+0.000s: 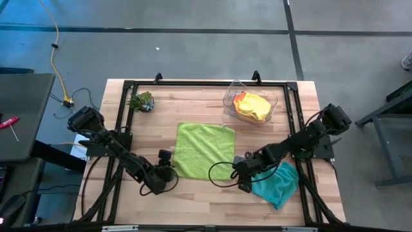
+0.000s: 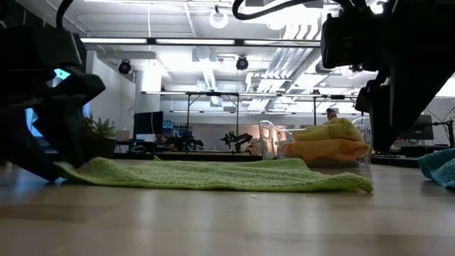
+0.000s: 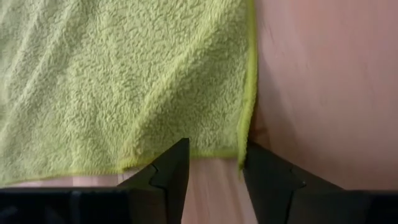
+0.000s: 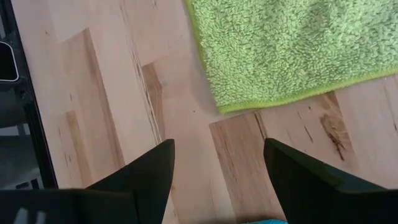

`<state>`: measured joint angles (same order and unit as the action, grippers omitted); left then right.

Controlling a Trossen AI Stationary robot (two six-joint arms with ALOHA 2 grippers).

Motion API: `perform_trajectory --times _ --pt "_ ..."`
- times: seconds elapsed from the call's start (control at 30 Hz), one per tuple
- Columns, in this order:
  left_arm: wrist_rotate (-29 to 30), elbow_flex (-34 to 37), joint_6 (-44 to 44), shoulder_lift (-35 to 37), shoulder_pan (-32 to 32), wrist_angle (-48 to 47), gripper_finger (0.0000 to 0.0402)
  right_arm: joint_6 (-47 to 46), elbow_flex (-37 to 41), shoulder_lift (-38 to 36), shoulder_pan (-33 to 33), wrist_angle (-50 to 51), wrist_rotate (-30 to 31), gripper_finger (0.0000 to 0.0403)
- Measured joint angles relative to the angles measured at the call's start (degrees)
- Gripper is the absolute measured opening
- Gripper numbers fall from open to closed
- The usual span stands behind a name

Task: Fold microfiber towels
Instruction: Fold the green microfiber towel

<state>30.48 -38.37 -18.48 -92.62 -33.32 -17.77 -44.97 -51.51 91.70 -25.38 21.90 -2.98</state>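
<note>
Near edge of wooden counter (image 1: pixel 206 200): bare planks. Left gripper (image 1: pixel 168 175) down low at the near left corner of the lime green towel (image 1: pixel 205 151), jaws partly apart, straddling that corner; left wrist view has the hemmed corner sitting in the gap between the two dark fingers (image 3: pixel 166 180), cloth not lifted, no clear pinch on it. Right gripper (image 1: pixel 241 180) near the towel's near right corner, jaws spread wide, nothing between them; right wrist view shows bare wood in the gap and the towel corner a little ahead, apart from the fingers (image 4: pixel 146 177). Teal towel (image 1: pixel 278 183) rumpled on the counter just right of the right gripper, partly under that arm.

Mid counter: lime green towel spread flat, roughly square, one layer, slight ripples across it in low view.

Far side: clear plastic bin (image 1: pixel 251 105) toward the far right corner, holding a yellow towel (image 1: pixel 256 106) bunched over an orange towel (image 1: pixel 239 100). Small green spiky plant (image 1: pixel 142 101) at the far left corner, well apart from the cloths.
</note>
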Motion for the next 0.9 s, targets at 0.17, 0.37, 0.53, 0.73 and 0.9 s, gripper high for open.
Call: perform_trajectory --times 0.17,0.37,0.53,0.73,0.9 --pt "-0.9 0.1 0.0 0.2 -0.1 0.5 0.0081 0.0 0.0 0.0 0.0 0.0 1.0 0.0240" --pt "-4.1 0.1 -0.5 0.3 -0.1 1.6 0.0006 1.4 -0.1 0.0 0.0 -0.1 1.1 0.0240" --pt "-5.8 0.1 -1.3 0.6 -0.1 1.6 0.0003 2.9 -0.7 0.0 0.6 0.0 1.2 0.0240" --pt "-7.8 -0.4 -4.4 2.4 0.2 1.1 0.0001 3.0 0.8 0.0 2.6 -2.9 -4.9 0.0240" --pt "-7.8 -0.5 -4.9 2.7 0.2 0.8 0.0001 -3.6 6.4 0.0 4.4 -12.2 -11.9 0.0240"
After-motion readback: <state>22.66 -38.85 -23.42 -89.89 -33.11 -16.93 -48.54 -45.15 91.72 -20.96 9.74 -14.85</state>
